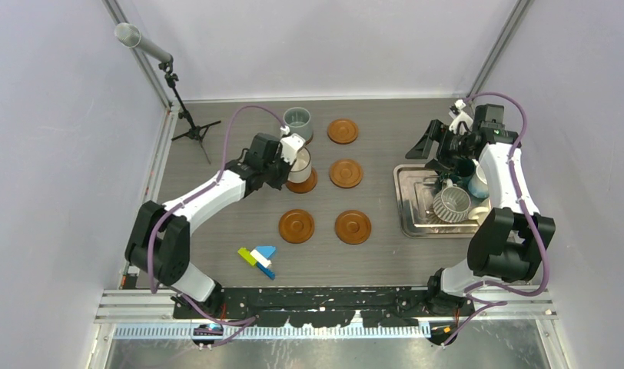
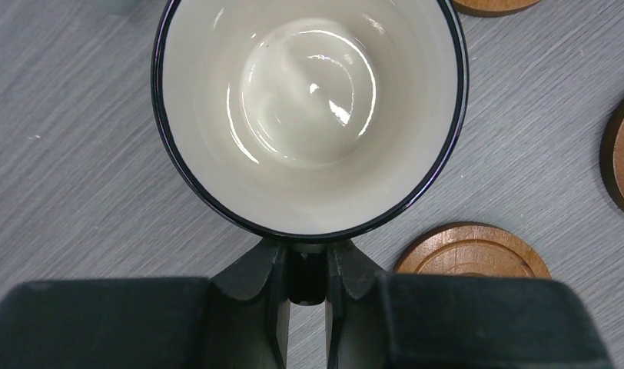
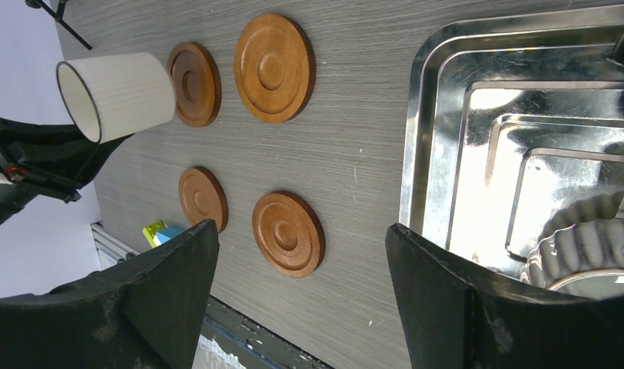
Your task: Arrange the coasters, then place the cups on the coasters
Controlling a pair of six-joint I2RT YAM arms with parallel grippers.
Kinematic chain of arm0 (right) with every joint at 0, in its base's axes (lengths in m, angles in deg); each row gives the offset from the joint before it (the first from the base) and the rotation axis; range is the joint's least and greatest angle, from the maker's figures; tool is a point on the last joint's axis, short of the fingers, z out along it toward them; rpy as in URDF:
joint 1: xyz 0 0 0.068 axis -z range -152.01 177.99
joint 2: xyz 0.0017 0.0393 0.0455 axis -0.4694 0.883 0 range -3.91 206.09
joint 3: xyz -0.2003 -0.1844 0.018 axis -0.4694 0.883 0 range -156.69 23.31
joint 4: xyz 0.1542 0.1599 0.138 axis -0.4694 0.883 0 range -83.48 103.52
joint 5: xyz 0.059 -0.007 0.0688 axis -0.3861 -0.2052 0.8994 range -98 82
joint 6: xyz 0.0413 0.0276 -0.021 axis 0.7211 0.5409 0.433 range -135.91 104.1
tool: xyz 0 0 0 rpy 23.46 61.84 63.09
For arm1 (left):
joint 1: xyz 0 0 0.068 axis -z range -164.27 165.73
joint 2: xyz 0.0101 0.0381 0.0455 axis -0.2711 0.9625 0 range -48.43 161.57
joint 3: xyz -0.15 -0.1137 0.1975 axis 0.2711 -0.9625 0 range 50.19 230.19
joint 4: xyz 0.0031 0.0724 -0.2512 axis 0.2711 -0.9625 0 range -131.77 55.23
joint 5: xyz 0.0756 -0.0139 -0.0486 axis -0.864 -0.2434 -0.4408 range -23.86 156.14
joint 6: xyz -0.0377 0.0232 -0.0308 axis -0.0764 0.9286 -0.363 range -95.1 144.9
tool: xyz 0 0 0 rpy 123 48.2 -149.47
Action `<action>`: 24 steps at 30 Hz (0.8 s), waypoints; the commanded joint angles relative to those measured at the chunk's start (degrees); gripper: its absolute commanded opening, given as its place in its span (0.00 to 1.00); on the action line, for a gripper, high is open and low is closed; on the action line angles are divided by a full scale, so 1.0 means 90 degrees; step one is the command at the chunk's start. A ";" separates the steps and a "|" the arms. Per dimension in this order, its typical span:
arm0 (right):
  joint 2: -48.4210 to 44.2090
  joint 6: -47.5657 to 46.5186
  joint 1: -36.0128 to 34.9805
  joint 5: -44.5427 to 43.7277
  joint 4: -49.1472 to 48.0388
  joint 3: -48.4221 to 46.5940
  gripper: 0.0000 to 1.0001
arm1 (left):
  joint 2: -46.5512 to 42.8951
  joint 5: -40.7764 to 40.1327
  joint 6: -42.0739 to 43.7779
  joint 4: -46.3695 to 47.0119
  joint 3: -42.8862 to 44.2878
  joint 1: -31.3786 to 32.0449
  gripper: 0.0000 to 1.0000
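My left gripper is shut on the handle of a white cup with a dark rim. The cup hangs upright just over the middle-left coaster. The right wrist view shows this cup lifted beside that coaster. A grey-blue cup stands on the back-left coaster. Several bare coasters lie at back right, middle right, front left and front right. My right gripper is open and empty by the tray's left edge.
A steel tray at the right holds a ribbed cup on its side, a dark green cup and a white one. Small coloured blocks lie front centre. A microphone stand occupies the back left.
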 commanded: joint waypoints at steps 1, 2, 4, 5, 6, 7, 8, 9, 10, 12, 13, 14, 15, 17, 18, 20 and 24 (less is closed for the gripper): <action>0.0030 -0.0129 -0.0040 -0.0025 -0.0112 -0.0006 0.84 | 0.0073 0.0136 -0.0176 0.0905 0.0190 -0.0035 0.00; 0.0029 -0.0129 -0.0036 -0.0021 -0.0111 -0.0008 0.84 | 0.0113 0.0156 -0.0169 0.0907 0.0199 -0.0035 0.00; 0.0028 -0.0134 -0.0035 -0.0037 -0.0117 -0.0005 0.84 | 0.0193 0.0168 -0.0172 0.0910 0.0207 -0.0036 0.00; 0.0037 -0.0134 -0.0032 -0.0032 -0.0120 -0.0003 0.84 | 0.0239 0.0171 -0.0175 0.0908 0.0213 -0.0035 0.00; 0.0040 -0.0135 -0.0040 -0.0030 -0.0115 -0.0003 0.84 | 0.0273 0.0173 -0.0177 0.0908 0.0231 -0.0035 0.00; 0.0038 -0.0139 -0.0037 -0.0021 -0.0119 -0.0006 0.84 | 0.0302 0.0183 -0.0174 0.0903 0.0237 -0.0037 0.00; 0.0051 -0.0134 -0.0041 -0.0020 -0.0115 -0.0006 0.84 | 0.0324 0.0200 -0.0176 0.0907 0.0241 -0.0035 0.00; 0.0047 -0.0139 -0.0036 -0.0020 -0.0119 -0.0003 0.84 | 0.0342 0.0213 -0.0179 0.0906 0.0255 -0.0038 0.00; 0.0050 -0.0134 -0.0037 -0.0020 -0.0119 -0.0003 0.84 | 0.0373 0.0233 -0.0184 0.0907 0.0259 -0.0036 0.00; 0.0057 -0.0138 -0.0036 -0.0021 -0.0103 -0.0008 0.84 | 0.0421 0.0272 -0.0202 0.0907 0.0298 -0.0035 0.00; 0.0057 -0.0133 -0.0035 -0.0020 -0.0109 0.0000 0.84 | 0.0446 0.0288 -0.0219 0.0907 0.0314 -0.0035 0.00; 0.0062 -0.0141 -0.0035 -0.0028 -0.0110 -0.0004 0.84 | 0.0466 0.0295 -0.0238 0.0903 0.0322 -0.0035 0.00; 0.0057 -0.0140 -0.0035 -0.0030 -0.0109 -0.0008 0.84 | 0.0485 0.0309 -0.0244 0.0903 0.0335 -0.0035 0.00; 0.0053 -0.0151 -0.0035 -0.0030 -0.0104 -0.0001 0.84 | 0.0529 0.0318 -0.0259 0.0907 0.0346 -0.0037 0.00; 0.0048 -0.0157 -0.0040 -0.0030 -0.0105 -0.0005 0.84 | 0.0555 0.0324 -0.0260 0.0907 0.0361 -0.0037 0.00; 0.0045 -0.0154 -0.0035 -0.0024 -0.0095 -0.0014 0.84 | 0.0623 0.0306 -0.0271 0.0860 0.0408 -0.0035 0.00; 0.0037 -0.0174 -0.0034 -0.0001 -0.0093 -0.0016 0.84 | 0.0715 0.0301 -0.0252 0.0761 0.0494 -0.0037 0.00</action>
